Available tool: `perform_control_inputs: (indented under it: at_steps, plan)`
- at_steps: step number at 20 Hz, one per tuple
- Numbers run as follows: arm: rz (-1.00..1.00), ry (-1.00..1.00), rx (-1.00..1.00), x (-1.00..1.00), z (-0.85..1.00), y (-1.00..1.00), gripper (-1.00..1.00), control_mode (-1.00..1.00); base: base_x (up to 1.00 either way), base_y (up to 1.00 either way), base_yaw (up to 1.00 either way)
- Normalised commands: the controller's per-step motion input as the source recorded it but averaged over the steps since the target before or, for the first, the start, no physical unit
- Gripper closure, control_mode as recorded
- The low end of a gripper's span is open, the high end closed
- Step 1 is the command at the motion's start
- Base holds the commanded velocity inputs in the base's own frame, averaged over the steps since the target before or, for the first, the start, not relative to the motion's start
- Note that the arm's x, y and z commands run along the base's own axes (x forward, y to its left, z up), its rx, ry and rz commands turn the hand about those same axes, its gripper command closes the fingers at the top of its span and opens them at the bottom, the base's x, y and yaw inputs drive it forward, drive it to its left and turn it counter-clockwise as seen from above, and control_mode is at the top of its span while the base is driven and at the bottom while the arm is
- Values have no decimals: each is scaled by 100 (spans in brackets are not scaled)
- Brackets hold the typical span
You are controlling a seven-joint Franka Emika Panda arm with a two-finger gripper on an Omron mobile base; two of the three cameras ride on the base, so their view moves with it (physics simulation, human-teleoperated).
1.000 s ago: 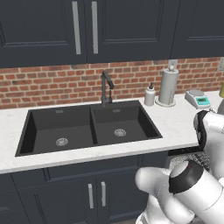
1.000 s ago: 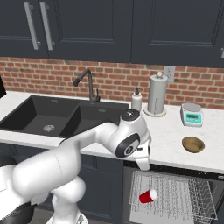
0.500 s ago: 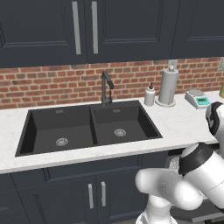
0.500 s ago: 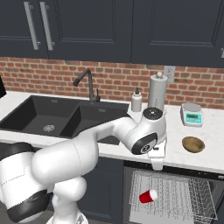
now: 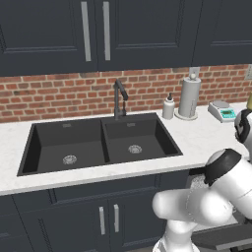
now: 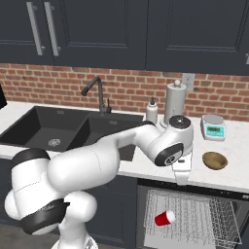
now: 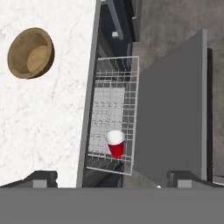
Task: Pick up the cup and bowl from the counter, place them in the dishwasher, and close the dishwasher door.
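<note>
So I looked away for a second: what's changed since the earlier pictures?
The arm has risen and swung right toward the bowl, lifting the open gripper above the counter edge. Nothing was grasped or let go. The cup still lies in the dishwasher rack, the bowl hasn't moved, and the door stays open.

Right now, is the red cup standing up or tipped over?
Tipped over. The cup lies on its side in the dishwasher rack, its white mouth facing sideways, as the hand view also shows.
</note>
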Motion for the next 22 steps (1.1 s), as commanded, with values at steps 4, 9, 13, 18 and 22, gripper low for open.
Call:
perform_control_inputs:
  at_steps: [4,9,13,18,22]
  plan:
    - [1,0,0,15,-10,0,-100,-100,0,0,0]
    - [0,0,2,21,-22,-1,-100,-100,0,0,0]
    - [1,-2,3,19,-15,-6,-100,-100,0,0,0]
    - [2,-2,5,17,-5,-20,-100,-100,0,0,0]
    - [4,-1,6,19,-4,-31,-100,-100,0,0,0]
